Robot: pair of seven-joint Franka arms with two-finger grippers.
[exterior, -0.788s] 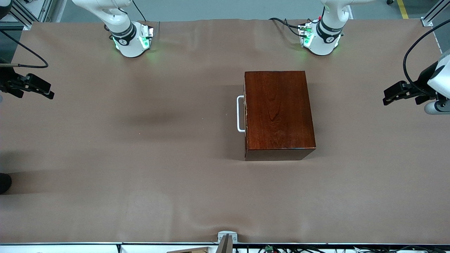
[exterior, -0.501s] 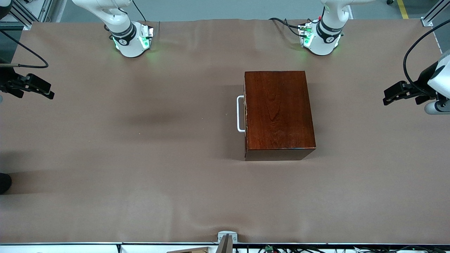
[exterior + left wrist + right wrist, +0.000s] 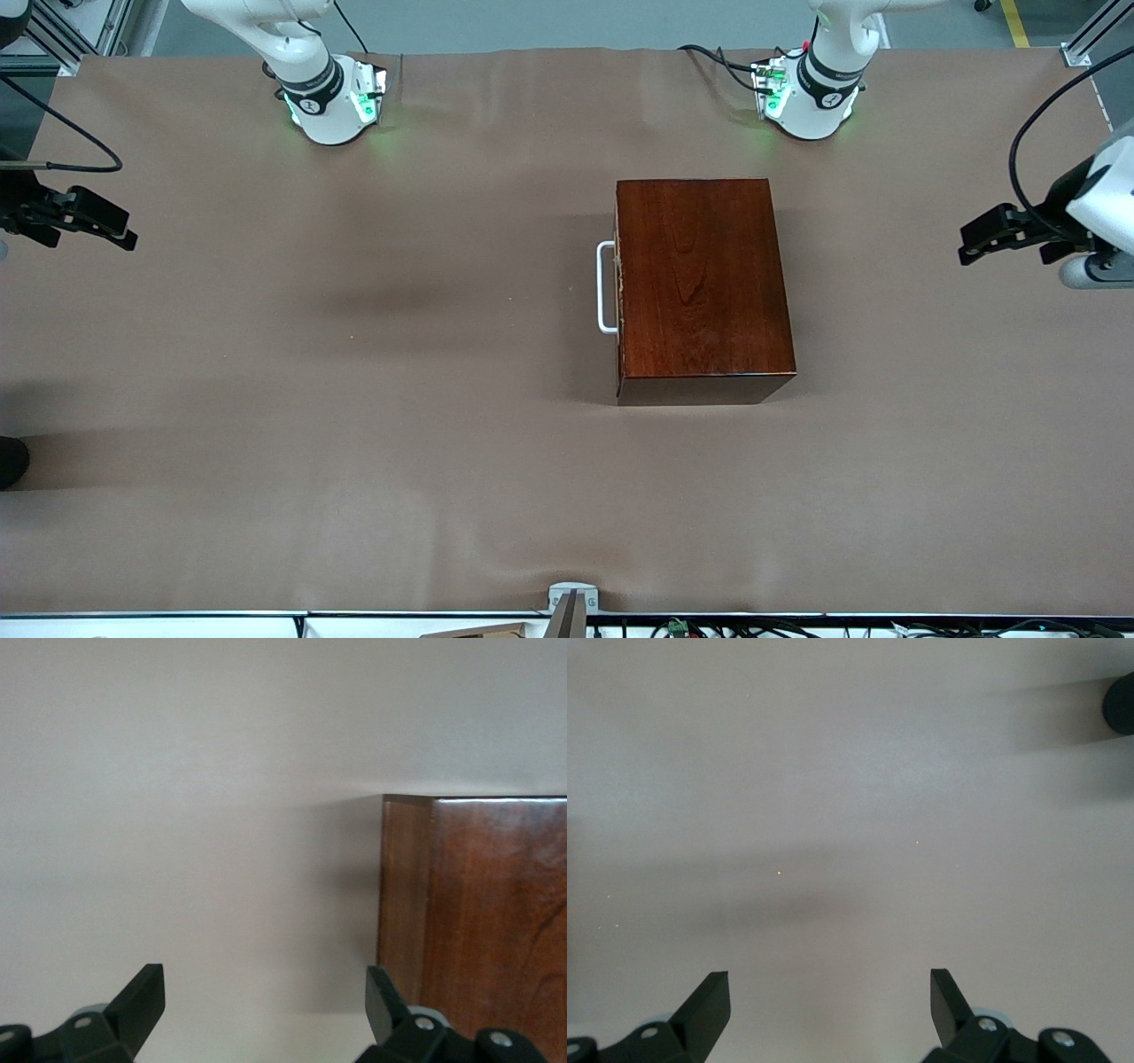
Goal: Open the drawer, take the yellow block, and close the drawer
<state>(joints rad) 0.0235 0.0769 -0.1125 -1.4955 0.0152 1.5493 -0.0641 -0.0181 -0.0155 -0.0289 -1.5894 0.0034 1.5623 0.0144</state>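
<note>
**Drawer shut, both pincers wide and well clear**

The drawer point(image 3: 617, 288) sits pushed fully into the reddish-brown wooden box point(image 3: 702, 282), its white bar handle point(image 3: 604, 287) facing the right arm's end of the surface point(image 3: 354, 399). No yellow block shows. The left pincer point(image 3: 266, 1010) hangs over the surface near the box, fingers spread, holding nothing. The right pincer point(image 3: 830, 1005) hangs well apart from the box, over bare surface, fingers likewise spread and empty.
</note>
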